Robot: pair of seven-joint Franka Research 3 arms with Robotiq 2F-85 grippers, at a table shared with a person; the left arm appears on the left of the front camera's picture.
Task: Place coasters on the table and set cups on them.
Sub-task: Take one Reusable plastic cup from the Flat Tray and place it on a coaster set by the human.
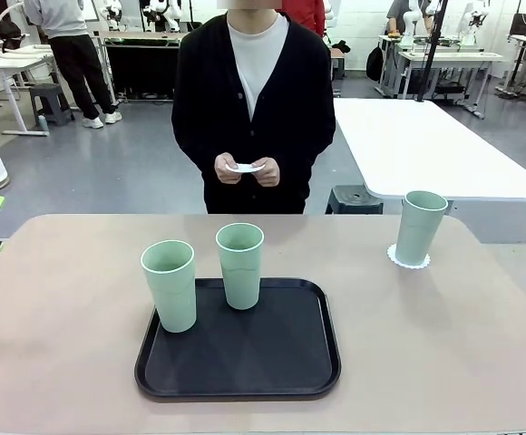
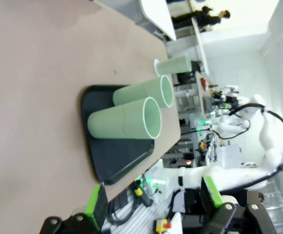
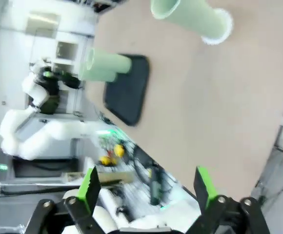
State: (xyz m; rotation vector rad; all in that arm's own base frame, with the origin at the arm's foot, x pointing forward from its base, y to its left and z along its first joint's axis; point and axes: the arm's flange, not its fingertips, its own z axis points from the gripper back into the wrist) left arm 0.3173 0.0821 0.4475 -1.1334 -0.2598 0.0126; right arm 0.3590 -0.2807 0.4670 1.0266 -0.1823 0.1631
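Observation:
Two mint-green cups (image 1: 169, 285) (image 1: 240, 265) stand upright on the black tray (image 1: 272, 362) near the table's middle. A third cup (image 1: 420, 227) stands on a white scalloped coaster (image 1: 408, 260) at the far right of the beige table (image 1: 54, 326). Across the table, the person holds another coaster (image 1: 245, 168) in both hands at waist height. My left gripper (image 2: 153, 200) is open, well back from the tray (image 2: 117, 156) and its cups (image 2: 124, 119) (image 2: 144, 92). My right gripper (image 3: 146, 190) is open and hangs far from the cup (image 3: 190, 17) on its coaster (image 3: 220, 29).
A white-topped table (image 1: 426, 145) stands behind the beige table at the right. Bare tabletop stretches to the left of the tray and between the tray and the right cup. The room behind holds desks and another person.

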